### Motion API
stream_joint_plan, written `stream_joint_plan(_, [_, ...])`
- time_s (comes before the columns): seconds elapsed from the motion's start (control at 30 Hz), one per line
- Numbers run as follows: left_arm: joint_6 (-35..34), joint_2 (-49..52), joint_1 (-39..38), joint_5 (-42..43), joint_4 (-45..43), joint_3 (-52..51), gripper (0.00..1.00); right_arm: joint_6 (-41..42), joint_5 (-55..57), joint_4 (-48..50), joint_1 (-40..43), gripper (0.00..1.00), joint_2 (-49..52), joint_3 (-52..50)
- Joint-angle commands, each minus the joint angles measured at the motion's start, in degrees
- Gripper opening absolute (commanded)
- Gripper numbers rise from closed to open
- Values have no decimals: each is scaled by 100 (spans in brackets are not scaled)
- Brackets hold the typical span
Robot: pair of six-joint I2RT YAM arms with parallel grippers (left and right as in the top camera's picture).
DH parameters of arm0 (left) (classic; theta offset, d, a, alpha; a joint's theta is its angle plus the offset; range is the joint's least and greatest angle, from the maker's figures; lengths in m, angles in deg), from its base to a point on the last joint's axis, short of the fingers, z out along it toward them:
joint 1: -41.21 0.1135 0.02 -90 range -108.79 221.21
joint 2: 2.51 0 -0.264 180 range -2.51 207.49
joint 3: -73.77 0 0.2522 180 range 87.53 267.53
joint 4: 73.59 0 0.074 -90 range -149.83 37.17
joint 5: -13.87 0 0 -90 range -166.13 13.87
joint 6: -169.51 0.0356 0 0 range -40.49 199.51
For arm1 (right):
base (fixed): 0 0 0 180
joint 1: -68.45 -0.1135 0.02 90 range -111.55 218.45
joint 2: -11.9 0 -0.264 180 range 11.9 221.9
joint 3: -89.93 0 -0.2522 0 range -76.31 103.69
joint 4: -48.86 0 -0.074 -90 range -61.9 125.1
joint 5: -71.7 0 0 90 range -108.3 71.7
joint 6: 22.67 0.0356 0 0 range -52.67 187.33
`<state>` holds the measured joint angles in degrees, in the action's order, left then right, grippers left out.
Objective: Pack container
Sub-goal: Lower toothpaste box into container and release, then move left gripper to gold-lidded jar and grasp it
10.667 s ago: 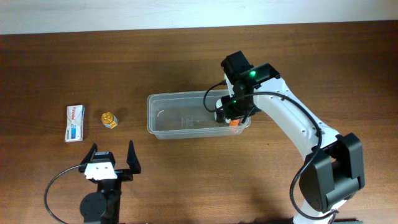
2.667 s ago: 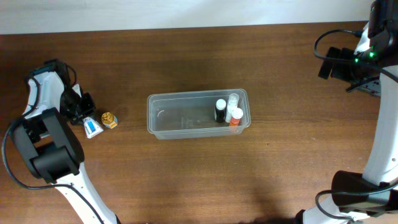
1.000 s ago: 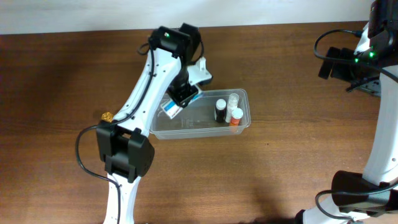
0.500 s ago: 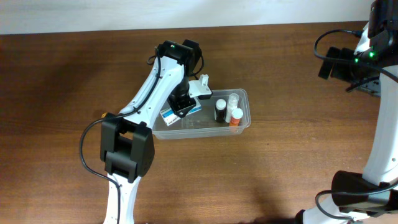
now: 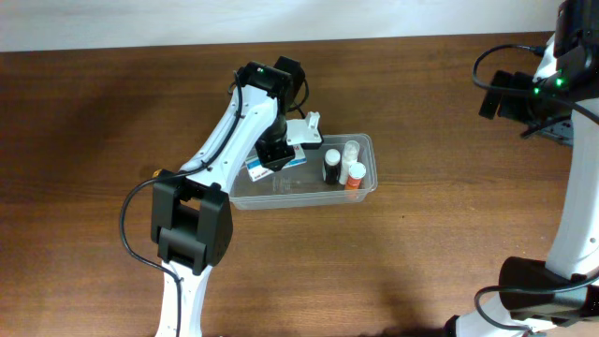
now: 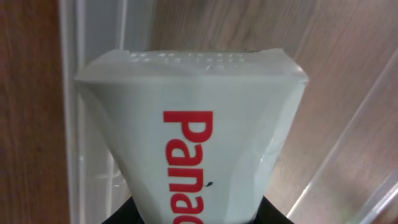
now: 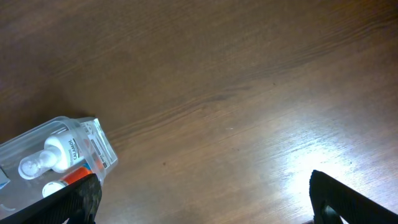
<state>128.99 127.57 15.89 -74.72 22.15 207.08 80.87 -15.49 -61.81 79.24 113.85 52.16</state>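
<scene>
Three bottles (image 5: 343,167) stood at right end of container (image 5: 241,193); left fingers (image 5: 271,150) pinched white box (image 6: 193,155) over container; right fingers (image 7: 74,205) spread, empty.

White links, black joints and thin black cables (image 5: 124,225) form the left arm (image 5: 229,126) and right arm (image 5: 571,215), the right gripper (image 7: 203,183) black-fingered.

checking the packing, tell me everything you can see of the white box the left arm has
The box is a small white cardboard carton with red lettering starting "Pana"; from overhead a blue and white face shows. Its end looks crimped and slightly dented. The left gripper grips it, askew, within the left half of the container, apart from the bottles at the right end. Whether it touches the container floor cannot be told.
</scene>
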Motion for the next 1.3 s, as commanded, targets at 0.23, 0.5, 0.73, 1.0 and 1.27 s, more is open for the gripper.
stream_joint_plan(0.23, [310,-66,17,374,-50,-48,45,46,68,0,17,98,-33,33])
stream_joint_plan(0.5, [304,-66,17,374,-120,-48,49,46,68,0,17,98,-33,33])
stream_joint_plan(0.73, [240,-66,17,376,-142,-48,55,46,70,0,17,98,-33,33])
stream_joint_plan(1.0, [-37,-68,17,546,-254,72,49,46,70,0,17,98,-33,33])
stream_joint_plan(1.27, [-804,-291,17,654,262,1145,50,46,70,0,17,98,-33,33])
